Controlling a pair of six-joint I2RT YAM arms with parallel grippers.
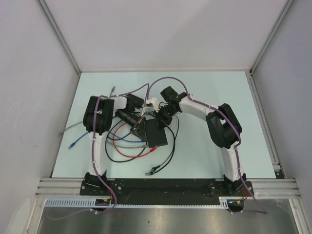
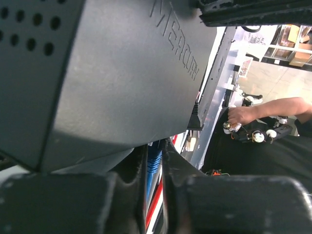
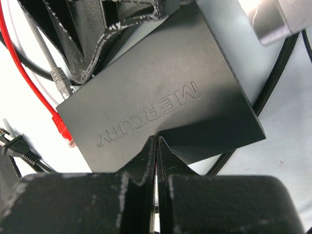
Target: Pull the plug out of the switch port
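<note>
The switch (image 1: 157, 134) is a flat black box lettered MERCURY (image 3: 161, 97), and it fills the top of the left wrist view (image 2: 107, 73). A blue plug (image 2: 155, 163) sits in its edge, and my left gripper (image 2: 155, 170) is shut on that plug's ribbed boot. In the top view this gripper (image 1: 140, 125) is at the switch's left end. My right gripper (image 3: 156, 141) is shut with nothing in it, its tips resting on the switch's top face. From above it (image 1: 161, 117) stands over the switch's far end. A grey plug (image 3: 61, 82) also sits in a port, and a red plug (image 3: 63, 131) lies loose beside the switch.
Red cable (image 1: 127, 152), blue cable (image 1: 75, 144), grey cable (image 1: 73, 126) and black cable (image 1: 163, 163) loop over the pale table left of and in front of the switch. A thick black cable (image 3: 278, 78) runs past its right side. Walls enclose the table.
</note>
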